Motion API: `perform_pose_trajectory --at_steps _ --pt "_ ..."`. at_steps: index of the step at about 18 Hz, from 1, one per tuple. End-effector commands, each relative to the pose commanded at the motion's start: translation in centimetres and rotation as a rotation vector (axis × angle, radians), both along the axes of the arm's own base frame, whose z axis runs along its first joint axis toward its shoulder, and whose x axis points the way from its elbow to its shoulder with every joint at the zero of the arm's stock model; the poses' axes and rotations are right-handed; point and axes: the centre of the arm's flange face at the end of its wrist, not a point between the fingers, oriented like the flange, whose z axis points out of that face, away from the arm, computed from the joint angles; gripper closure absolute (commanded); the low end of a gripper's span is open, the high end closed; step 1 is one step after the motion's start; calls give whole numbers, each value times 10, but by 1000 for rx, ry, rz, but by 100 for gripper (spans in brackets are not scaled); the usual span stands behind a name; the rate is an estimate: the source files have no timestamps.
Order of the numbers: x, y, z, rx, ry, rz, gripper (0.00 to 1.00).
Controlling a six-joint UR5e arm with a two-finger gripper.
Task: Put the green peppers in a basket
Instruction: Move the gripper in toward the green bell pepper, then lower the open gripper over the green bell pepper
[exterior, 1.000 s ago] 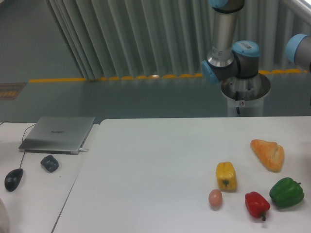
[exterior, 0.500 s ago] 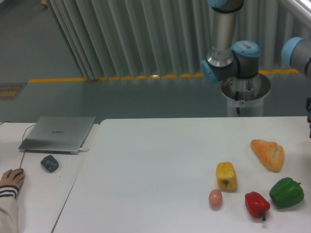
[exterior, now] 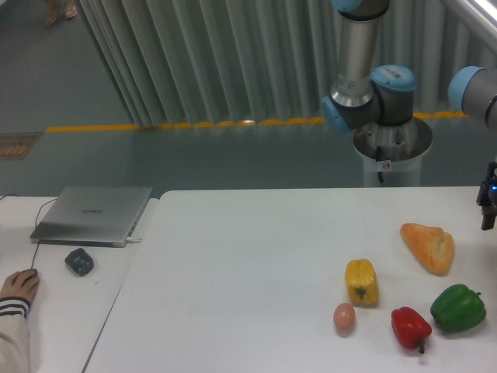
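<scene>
Gripper point(exterior: 488, 210) now poking in at the right frame edge, lower than half a second ago; mostly cropped, can't tell if the jaws are apart or together. It's above and well apart from the green pepper point(exterior: 458, 308), which sits on the tabletop point(exterior: 233, 287) near the right edge, just beside the red pepper point(exterior: 410, 327). Reads as approach starting. No basket visible.
</scene>
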Motion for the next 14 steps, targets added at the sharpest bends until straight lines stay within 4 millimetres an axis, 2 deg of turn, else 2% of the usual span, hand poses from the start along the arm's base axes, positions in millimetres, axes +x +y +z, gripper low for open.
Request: perform_pose_trajectory --at_steps 7,11,14 --pt "14 19 -6 0 -43 230 0" --pt "24 44 -6 12 11 190 0" --pt "32 63 -7 -6 118 139 0"
